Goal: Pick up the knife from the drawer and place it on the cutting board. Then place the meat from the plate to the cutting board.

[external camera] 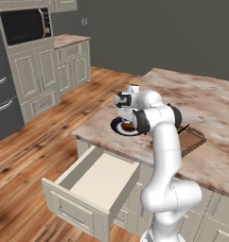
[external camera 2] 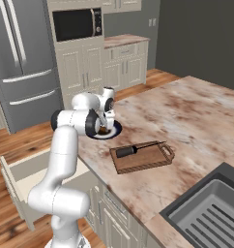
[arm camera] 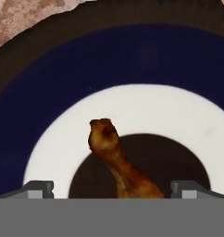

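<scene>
Currently gripper (arm camera: 112, 190) is wide open, straddling the meat (arm camera: 115, 162) on the plate (arm camera: 63, 88) (knife (external camera 2: 138, 148) already on cutting board (external camera 2: 138, 162)); lump looks light, soft, slippery, so pinch mid-body.

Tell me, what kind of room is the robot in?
A kitchen, a computer-drawn one: there's a microwave built into cream cabinets, a big steel fridge, and a sink set in the marble counter.

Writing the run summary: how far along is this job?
Done: knife lies on the cutting board; drawer is open, no knife in it. In hand: open pincer sits low over the plate, tips either side of the meat, not closed. Left: grip the meat, move it to the board.
</scene>
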### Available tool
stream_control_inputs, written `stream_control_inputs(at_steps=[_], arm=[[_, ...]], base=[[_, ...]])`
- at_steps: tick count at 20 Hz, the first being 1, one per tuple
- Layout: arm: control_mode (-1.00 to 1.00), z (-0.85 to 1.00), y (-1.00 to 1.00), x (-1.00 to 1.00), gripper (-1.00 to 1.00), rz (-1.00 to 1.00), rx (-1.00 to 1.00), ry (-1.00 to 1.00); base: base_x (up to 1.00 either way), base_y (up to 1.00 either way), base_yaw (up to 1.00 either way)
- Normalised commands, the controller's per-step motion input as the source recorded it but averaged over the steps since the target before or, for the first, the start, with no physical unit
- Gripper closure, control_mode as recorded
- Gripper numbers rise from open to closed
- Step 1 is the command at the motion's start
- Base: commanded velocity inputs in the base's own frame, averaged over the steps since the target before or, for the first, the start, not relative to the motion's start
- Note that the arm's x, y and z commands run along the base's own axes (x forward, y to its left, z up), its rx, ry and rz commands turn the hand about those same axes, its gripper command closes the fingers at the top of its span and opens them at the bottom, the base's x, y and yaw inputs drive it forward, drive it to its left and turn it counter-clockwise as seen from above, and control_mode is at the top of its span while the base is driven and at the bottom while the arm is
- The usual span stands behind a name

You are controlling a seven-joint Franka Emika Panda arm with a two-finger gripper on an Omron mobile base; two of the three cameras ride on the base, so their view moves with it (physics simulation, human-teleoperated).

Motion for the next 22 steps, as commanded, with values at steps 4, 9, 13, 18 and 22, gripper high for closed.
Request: stream_control_inputs(at_steps=[4, 9, 13, 18, 22], arm=[[-1.0, -0.25, 0.03, 0.0, 1.0, 0.0, -0.01, 0.02], [-1.0, -0.28, 0.01, 0.0, 1.0, 0.0, -0.01, 0.02], [-1.0, -0.14, 0.0, 0.0, 1.0, 0.0, 0.0, 0.0], [-1.0, 0.1, -0.01, -0.09, 1.0, 0.0, 0.0, 0.0], [-1.0, 0.47, -0.18, -0.33, 1.0, 0.0, 0.0, -0.03]], base=[[0.0, 0.0, 0.0], [0.0, 0.0, 0.0], [0.0, 0.0, 0.0], [0.0, 0.0, 0.0], [0.0, 0.0, 0.0]])
